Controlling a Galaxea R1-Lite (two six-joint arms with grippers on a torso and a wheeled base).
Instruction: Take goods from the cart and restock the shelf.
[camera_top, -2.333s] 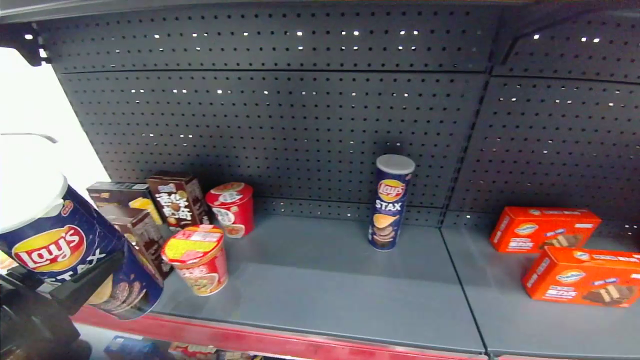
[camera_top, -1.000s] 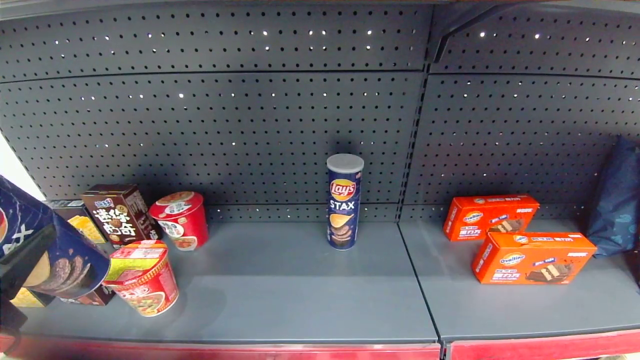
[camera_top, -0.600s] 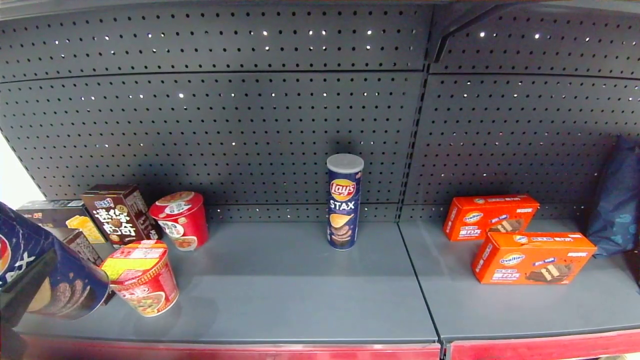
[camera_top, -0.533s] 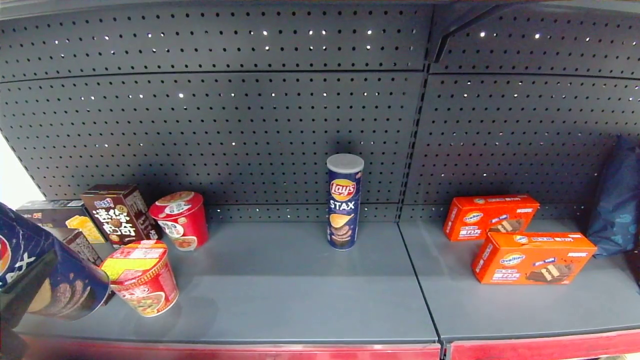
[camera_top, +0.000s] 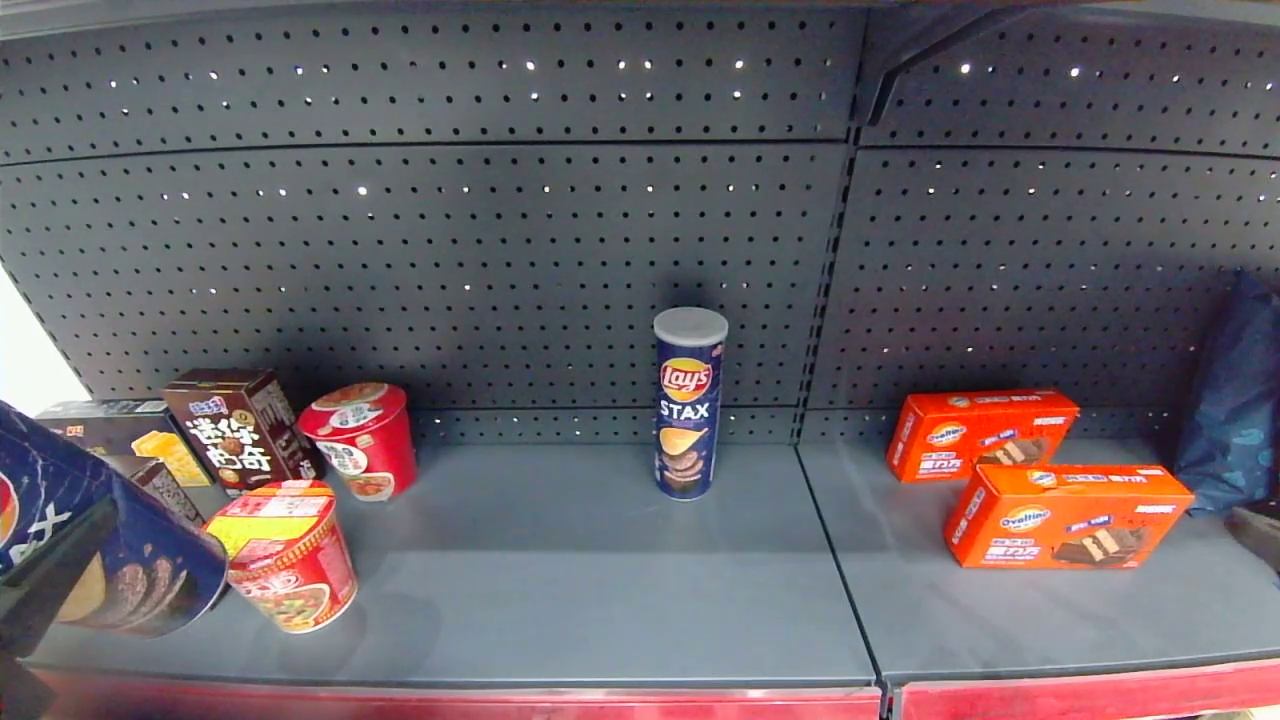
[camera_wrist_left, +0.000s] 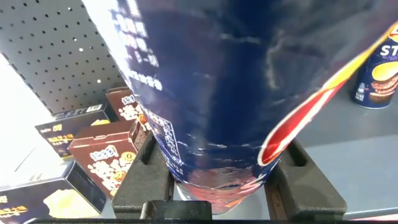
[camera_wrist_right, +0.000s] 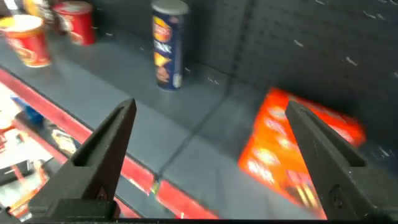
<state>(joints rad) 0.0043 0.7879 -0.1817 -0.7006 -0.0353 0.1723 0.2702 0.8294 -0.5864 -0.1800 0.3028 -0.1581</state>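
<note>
Held chip can: a dark blue chip can (camera_top: 120, 560) hangs tilted over the front left corner of the shelf (camera_top: 600, 590), its bottom end pointing toward the shelf's middle.
Left claw: the left claw (camera_wrist_left: 227, 193) is clamped on the held chip can. One black finger (camera_wrist_left: 146, 183) presses each side of the tube, spread just to the can's width.
Nearest neighbour: the can's bottom end is just beside the front noodle cup (camera_top: 290, 555), a red and yellow cup leaning near the shelf's front edge. I cannot tell whether they touch.
Standing chip can: a matching can (camera_top: 688, 402) stands upright at the shelf's back edge, just left of the seam between the two shelf boards.
Back left corner: a red noodle cup (camera_top: 365, 440) and brown boxes (camera_top: 240, 425) stand close together.
Right claw: the right claw (camera_wrist_right: 211, 143) is spread wide and holds nothing, off the front edge of the shelf.
Right board: two orange boxes (camera_top: 1065, 515) stand on their long edges, one behind the other. A dark blue bag (camera_top: 1230, 400) leans at the right edge.
</note>
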